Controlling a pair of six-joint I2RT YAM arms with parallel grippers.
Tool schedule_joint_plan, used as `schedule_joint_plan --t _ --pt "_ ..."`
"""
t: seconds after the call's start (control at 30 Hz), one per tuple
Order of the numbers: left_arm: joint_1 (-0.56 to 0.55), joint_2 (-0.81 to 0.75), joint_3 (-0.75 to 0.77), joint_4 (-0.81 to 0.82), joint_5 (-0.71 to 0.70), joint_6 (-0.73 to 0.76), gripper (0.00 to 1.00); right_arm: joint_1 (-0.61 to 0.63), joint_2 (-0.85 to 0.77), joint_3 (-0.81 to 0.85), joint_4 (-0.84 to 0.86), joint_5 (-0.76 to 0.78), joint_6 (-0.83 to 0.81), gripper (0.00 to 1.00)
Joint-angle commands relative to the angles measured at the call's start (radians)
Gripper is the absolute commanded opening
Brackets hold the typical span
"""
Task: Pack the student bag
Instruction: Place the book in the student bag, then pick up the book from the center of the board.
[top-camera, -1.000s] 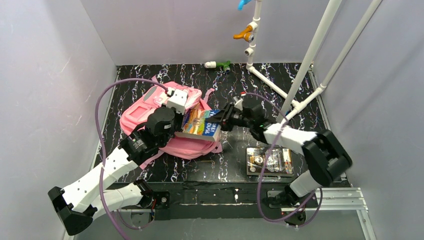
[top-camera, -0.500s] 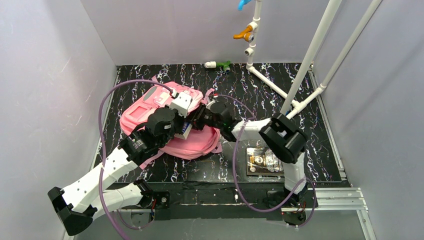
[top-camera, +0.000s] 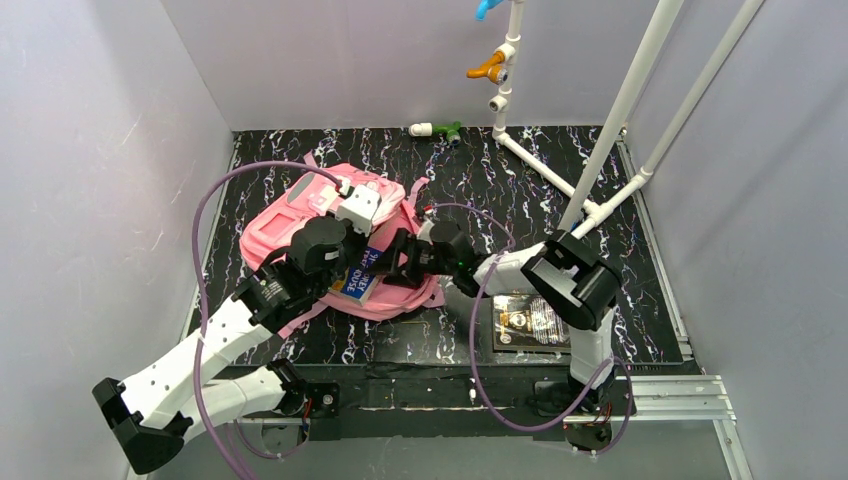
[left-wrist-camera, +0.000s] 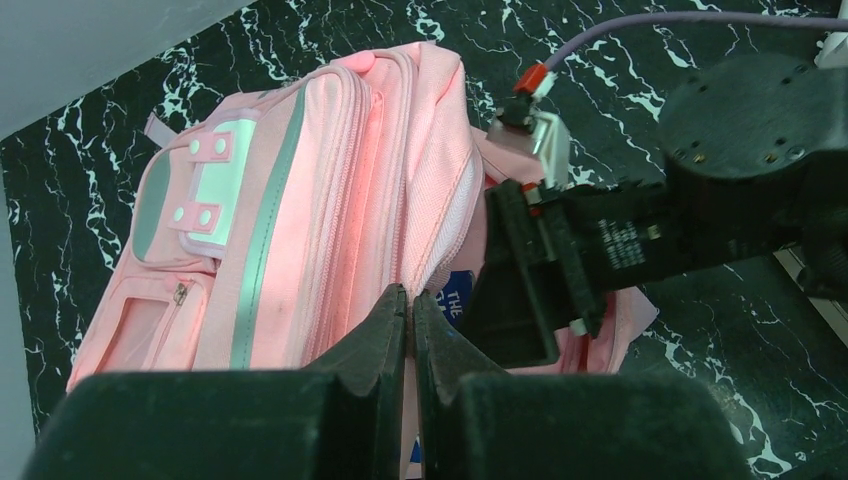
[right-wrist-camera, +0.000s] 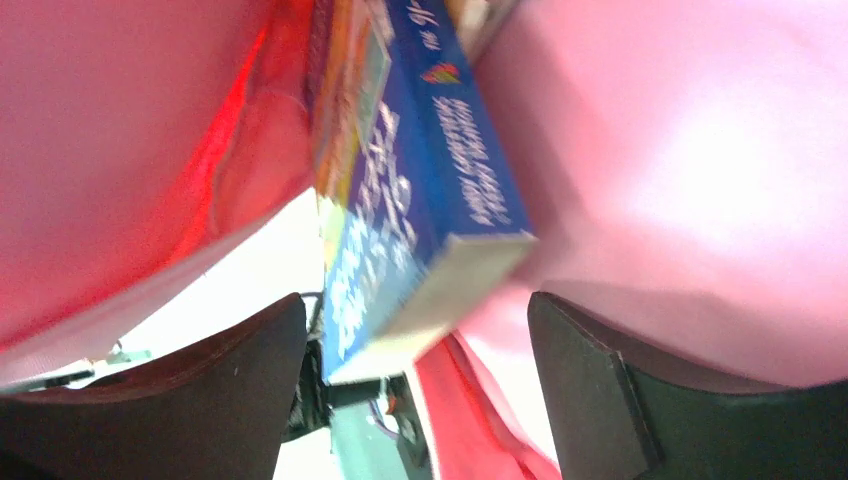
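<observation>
The student bag (top-camera: 290, 225) is a pink backpack lying on the dark table, with its main opening facing right. My left gripper (left-wrist-camera: 410, 300) is shut on the pink fabric edge of that opening (left-wrist-camera: 440, 235) and holds it up. A blue book (top-camera: 358, 281) lies inside the mouth of the bag, with part of it still showing. My right gripper (top-camera: 392, 268) reaches into the opening with its jaws wide apart. In the right wrist view the book (right-wrist-camera: 420, 200) sits ahead of the open gripper (right-wrist-camera: 415, 390), and neither pad touches it. Pink lining fills that view.
A black packet (top-camera: 530, 320) lies flat on the table under the right arm. White pipe framing (top-camera: 600, 130) rises at the back right, with an orange clip (top-camera: 488, 68) on it. A small green-and-white object (top-camera: 437, 129) lies by the back wall.
The right gripper carried the book left into the bag's opening, then opened and let it go. The book now sits lower and deeper in the bag. The left gripper kept its hold.
</observation>
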Motion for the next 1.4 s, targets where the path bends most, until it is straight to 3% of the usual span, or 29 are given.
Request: schedule_joint_plan --t 0.0,0.13,0.27,0.37,0.43,0.5,0.6,0.73,0.87,1.03,1.13,1.2,1.27,1.37 --pt "-0.002 -0.057 0.023 0.063 -0.004 0.005 0.00 -0.031 -0.078 -0.084 0.043 -0.100 -0.094 0.89" --pt "-0.002 -0.060 0.029 0.045 0.011 -0.003 0.00 -0.008 -0.063 -0.053 0.083 -0.116 -0.094 0.78" --pt "-0.002 -0.058 0.038 0.034 0.028 -0.018 0.00 0.031 0.079 0.138 0.145 -0.111 -0.065 0.33" --pt "-0.003 -0.059 0.049 0.013 0.041 -0.033 0.00 0.069 0.228 0.327 0.160 -0.097 -0.059 0.16" --pt "-0.002 -0.063 0.052 -0.002 0.039 -0.037 0.00 0.090 0.273 0.399 0.159 -0.062 -0.064 0.15" --pt "-0.002 -0.071 0.047 -0.015 0.033 -0.038 0.00 0.102 0.276 0.396 0.169 -0.008 -0.074 0.21" --pt "-0.002 -0.082 0.032 -0.023 0.020 -0.038 0.00 0.088 0.218 0.299 0.180 0.030 -0.084 0.47" --pt "-0.003 -0.093 0.009 -0.031 0.006 -0.038 0.00 0.042 0.064 0.103 0.079 0.003 -0.182 0.57" --pt "-0.002 -0.103 -0.032 -0.040 -0.006 -0.075 0.00 -0.014 -0.194 -0.043 -0.274 0.021 -0.437 0.67" --pt "-0.002 -0.077 -0.085 -0.085 0.055 -0.149 0.01 -0.037 -0.510 -0.095 -0.809 0.287 -0.764 0.86" --pt "-0.003 -0.031 -0.079 -0.142 0.137 -0.171 0.09 -0.038 -0.625 -0.043 -1.123 0.543 -0.790 0.97" --pt "-0.002 -0.007 -0.062 -0.155 0.200 -0.192 0.28 -0.053 -0.683 -0.030 -1.273 0.692 -0.722 0.98" --pt "-0.002 0.014 -0.043 -0.135 0.255 -0.236 0.48 -0.113 -0.714 -0.035 -1.407 0.748 -0.632 0.98" --pt "-0.022 0.061 -0.036 -0.043 0.310 -0.328 0.65 -0.241 -0.791 -0.110 -1.465 0.751 -0.518 0.98"
